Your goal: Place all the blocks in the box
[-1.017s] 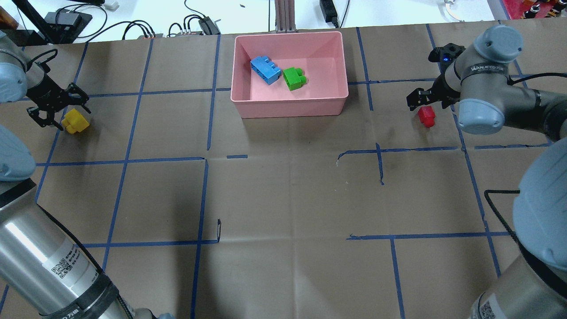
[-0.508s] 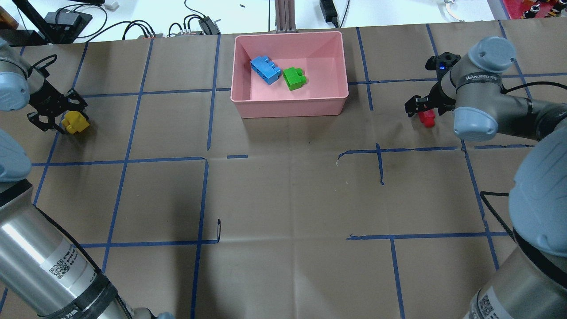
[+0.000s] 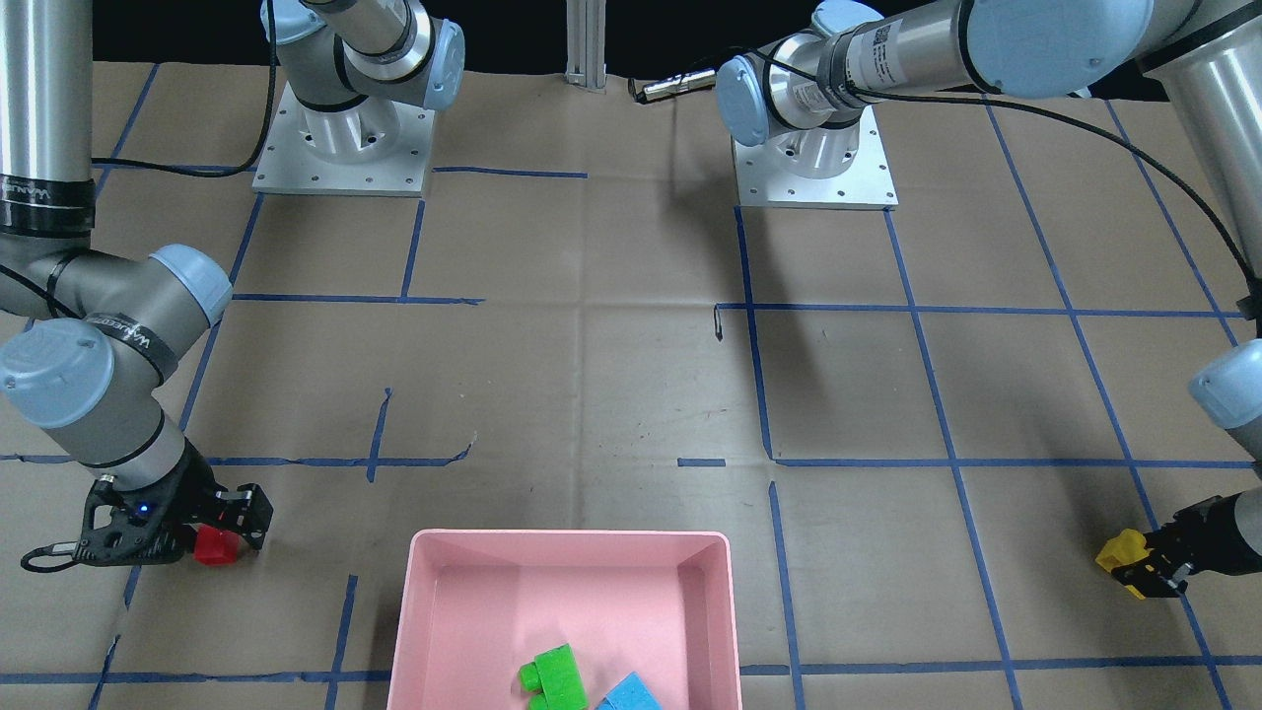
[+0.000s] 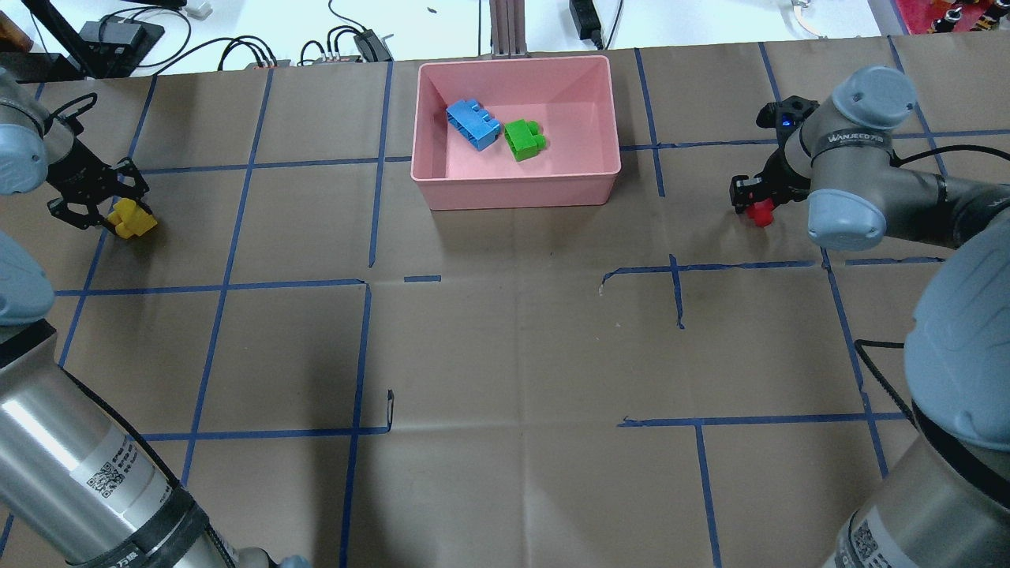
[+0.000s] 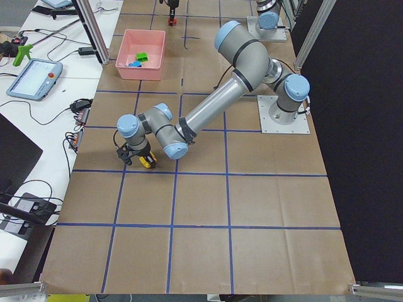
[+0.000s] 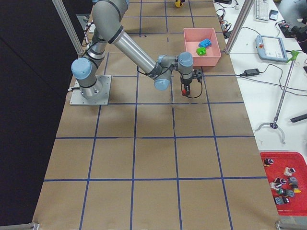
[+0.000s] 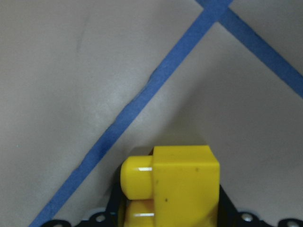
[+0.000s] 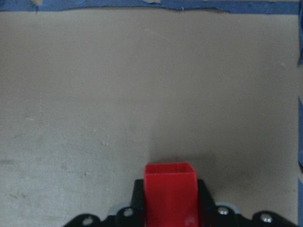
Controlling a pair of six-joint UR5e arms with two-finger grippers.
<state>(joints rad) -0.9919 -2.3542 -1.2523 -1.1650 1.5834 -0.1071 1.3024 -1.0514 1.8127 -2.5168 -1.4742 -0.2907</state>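
Observation:
The pink box (image 4: 513, 188) stands at the table's far middle and holds the light blue block (image 4: 473, 125) and the green block (image 4: 524, 140). My left gripper (image 4: 120, 213) is at the far left, low on the table, shut on the yellow block (image 4: 137, 224). The left wrist view shows the yellow block (image 7: 175, 184) snug between the jaws. My right gripper (image 4: 755, 205) is at the far right, low on the table, closing on the small red block (image 4: 762, 214). The right wrist view shows the red block (image 8: 170, 189) between the jaws.
The table is brown paper with a grid of blue tape lines (image 4: 229, 260). Cables and power boxes (image 4: 118, 35) lie beyond the far edge. The front-facing view shows the box's rim (image 3: 572, 536) and both arm bases (image 3: 343, 148).
Both grippers have come down over their blocks: the left has closed on the yellow block, the right is still closing on the red one. The box and its two blocks have not moved.

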